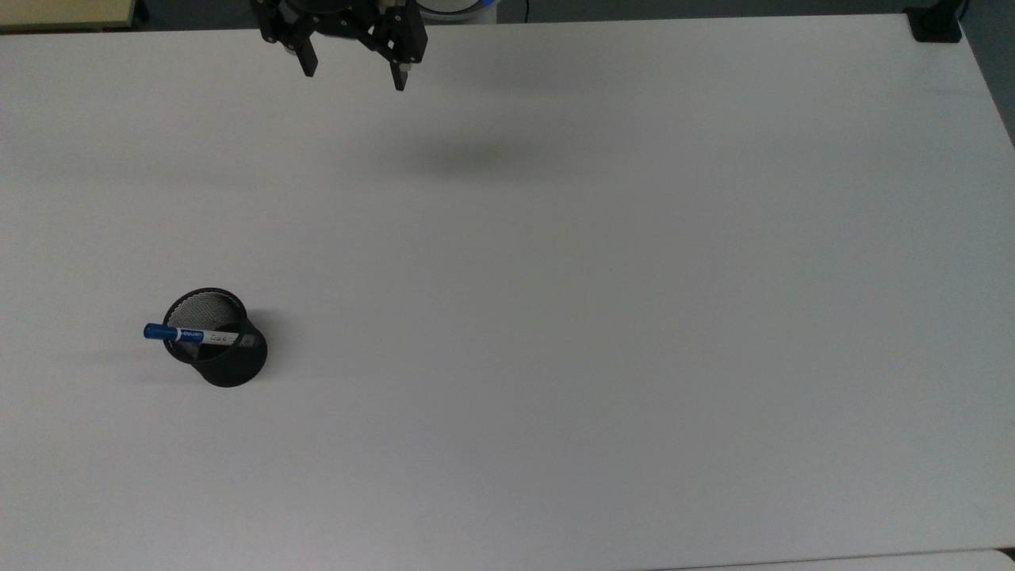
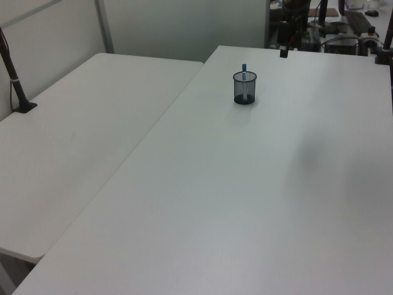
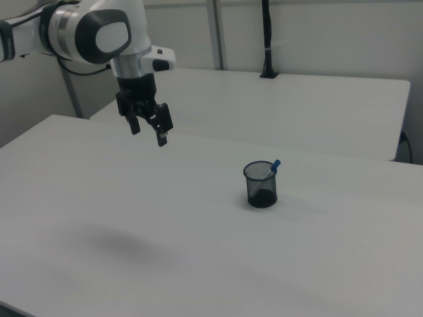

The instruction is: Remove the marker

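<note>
The marker (image 1: 190,335), white with a blue cap, stands tilted inside a black mesh cup (image 1: 226,361) on the white table; its blue cap sticks out past the rim toward the top view's left. The left view has the marker (image 2: 244,72) in the cup (image 2: 244,88) at the table's far side; the right view has the marker (image 3: 271,167) leaning to the right view's right in the cup (image 3: 261,184). My gripper (image 1: 354,76) hangs open high above the table, far from the cup, with nothing between its fingers. The right view places the gripper (image 3: 149,133) well left of the cup.
A second white table (image 2: 67,141) adjoins on the left view's left. A black post with a clamp base (image 2: 18,92) stands on it. A black mount (image 1: 936,24) sits at the top view's upper right corner. Equipment (image 2: 344,24) stands beyond the far edge.
</note>
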